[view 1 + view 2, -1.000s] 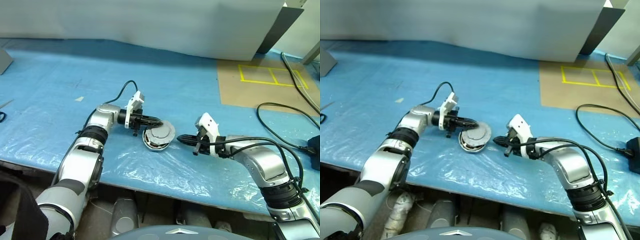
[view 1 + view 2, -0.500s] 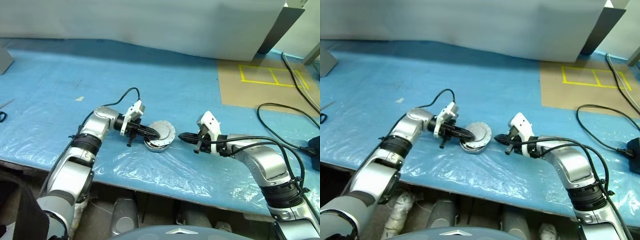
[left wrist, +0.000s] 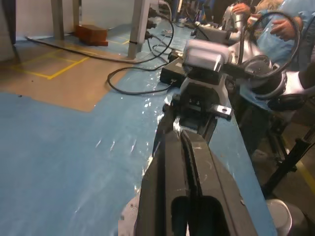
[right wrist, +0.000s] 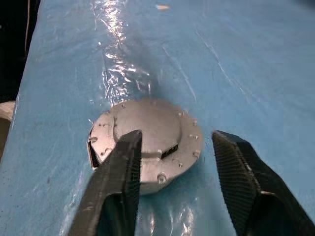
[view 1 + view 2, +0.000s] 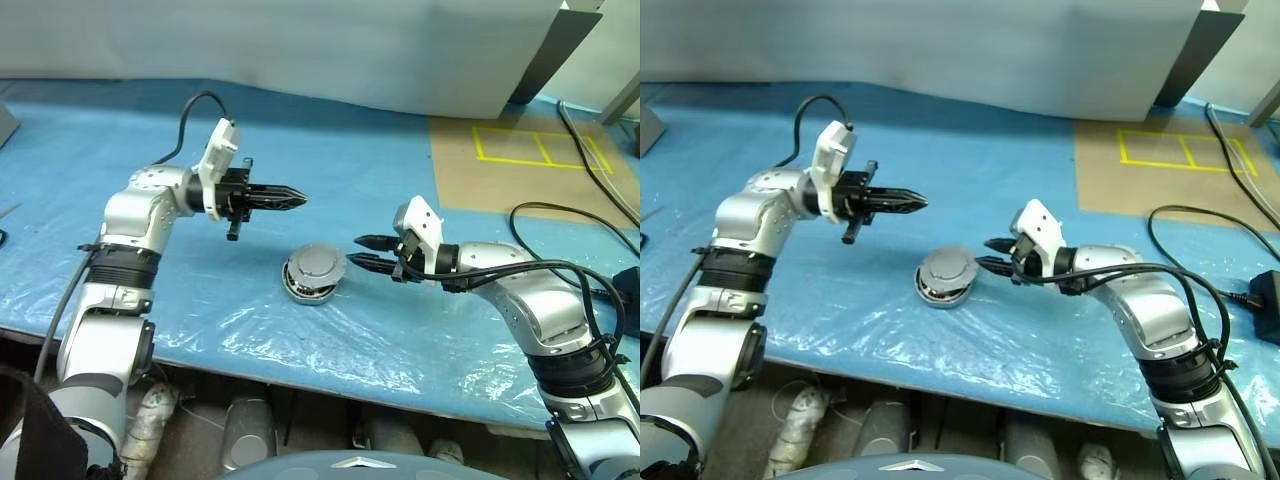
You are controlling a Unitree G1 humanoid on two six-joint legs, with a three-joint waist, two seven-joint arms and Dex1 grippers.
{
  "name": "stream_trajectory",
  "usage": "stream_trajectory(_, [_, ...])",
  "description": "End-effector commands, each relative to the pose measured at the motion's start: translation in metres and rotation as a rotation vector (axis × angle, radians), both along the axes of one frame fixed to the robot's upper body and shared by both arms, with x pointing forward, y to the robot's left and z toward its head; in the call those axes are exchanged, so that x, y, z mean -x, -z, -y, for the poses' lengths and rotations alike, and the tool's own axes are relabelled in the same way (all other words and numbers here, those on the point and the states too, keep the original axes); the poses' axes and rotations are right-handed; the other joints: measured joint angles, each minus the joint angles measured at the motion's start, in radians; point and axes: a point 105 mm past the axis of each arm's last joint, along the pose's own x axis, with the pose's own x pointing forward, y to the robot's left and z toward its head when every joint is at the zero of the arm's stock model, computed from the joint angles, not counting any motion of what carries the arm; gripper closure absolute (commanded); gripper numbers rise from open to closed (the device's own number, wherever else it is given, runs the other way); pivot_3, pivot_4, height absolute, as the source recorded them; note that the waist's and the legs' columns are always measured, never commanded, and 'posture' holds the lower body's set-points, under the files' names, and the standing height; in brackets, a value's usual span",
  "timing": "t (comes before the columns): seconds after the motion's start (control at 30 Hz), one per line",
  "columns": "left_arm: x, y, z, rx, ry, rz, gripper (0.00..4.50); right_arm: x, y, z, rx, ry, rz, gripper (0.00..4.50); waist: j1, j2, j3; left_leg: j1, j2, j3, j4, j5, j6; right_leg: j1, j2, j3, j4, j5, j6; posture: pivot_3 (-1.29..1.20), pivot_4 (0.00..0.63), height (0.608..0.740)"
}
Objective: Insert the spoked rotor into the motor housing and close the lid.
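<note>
The squat round silver-grey metal motor housing [image 5: 314,275] sits on the blue plastic-covered table [image 5: 400,180], its plain grey lid [image 4: 147,129] askew on top. The right gripper [image 5: 364,252] hovers just beside it, fingers spread and empty — the left gripper [image 5: 295,199], clenched on nothing, hangs well above and apart.

No legible text, label, brand or number anywhere (not even on the lid [image 4: 147,137])
</note>
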Motion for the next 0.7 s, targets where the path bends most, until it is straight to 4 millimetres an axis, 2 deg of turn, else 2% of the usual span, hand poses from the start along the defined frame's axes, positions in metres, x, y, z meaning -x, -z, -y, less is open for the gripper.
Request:
stream_trajectory(0.03, [0.008,0.013,-0.008,-0.095,-0.026,0.058,4.47,-0.004,0.018,-0.014,0.092,-0.074,0.039,1.27,-0.001,0.0,0.0,-0.001,0.0,0.0,0.0,0.0,0.0,0.0,0.0,0.0,0.0,0.0,0.0,0.0,0.15,0.74])
stream_trajectory(0.17, [0.015,0.021,-0.006,-0.144,-0.034,0.103,4.47,-0.006,0.025,-0.029,0.094,-0.16,0.018,0.04,0.009,0.0,0.0,-0.005,0.0,-0.001,0.002,0.0,0.0,-0.002,-0.001,-0.003,0.0,0.0,-0.001,0.0,0.15,0.74])
stream_trajectory(0.43, [0.022,0.03,-0.003,-0.134,-0.069,0.075,4.47,-0.01,0.034,-0.042,0.114,-0.21,0.04,0.04,0.01,0.0,0.0,-0.007,0.001,-0.002,0.007,0.0,0.0,-0.003,-0.001,-0.003,0.004,-0.001,-0.001,0.0,0.15,0.74])
stream_trajectory(0.57, [0.022,0.033,-0.004,-0.139,-0.087,0.075,4.47,-0.014,0.047,-0.036,0.153,-0.184,0.024,0.04,0.01,0.0,0.0,-0.007,0.001,-0.002,0.007,0.0,0.0,-0.003,-0.001,-0.002,0.004,0.0,-0.001,0.0,0.15,0.74])
stream_trajectory(0.67, [0.02,0.033,-0.003,-0.131,-0.096,0.073,4.47,-0.019,0.049,-0.033,0.138,-0.147,0.006,0.04,0.009,0.0,0.0,-0.006,0.001,-0.002,0.007,0.0,0.0,-0.003,-0.001,-0.002,0.004,0.0,-0.001,0.0,0.15,0.74])
stream_trajectory(0.7, [0.02,0.034,-0.002,-0.129,-0.096,0.072,4.47,-0.02,0.049,-0.032,0.12,-0.138,-0.008,0.21,0.009,0.0,0.0,-0.006,0.001,-0.002,0.007,0.0,0.0,-0.002,-0.001,-0.002,0.004,0.0,-0.001,0.0,0.15,0.74])
